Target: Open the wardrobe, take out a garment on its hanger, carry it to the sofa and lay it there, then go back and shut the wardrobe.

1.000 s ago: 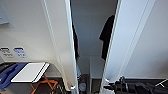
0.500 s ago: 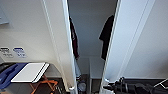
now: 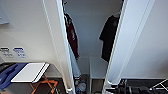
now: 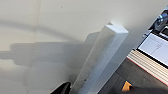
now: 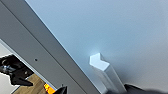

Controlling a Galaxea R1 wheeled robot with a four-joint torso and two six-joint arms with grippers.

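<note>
Opening step still under way: wardrobe [image 3: 90, 37] doors only partly open, black garment [image 3: 109, 37] hanging inside at right, ahead of both grippers. Door handles [image 4: 100, 57] close by each wrist; both jaws open. Next, pulling the doors further open, probably.

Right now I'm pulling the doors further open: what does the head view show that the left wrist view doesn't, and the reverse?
Head view alone: the wardrobe interior between its two open doors, with the black garment hanging at the right and a maroon jacket at the left, plus a white folding table outside. Left wrist view alone: a close look at a white handle standing out from a door panel and casting a shadow on it. Both share the white door surface and a strip of dark floor.
</note>
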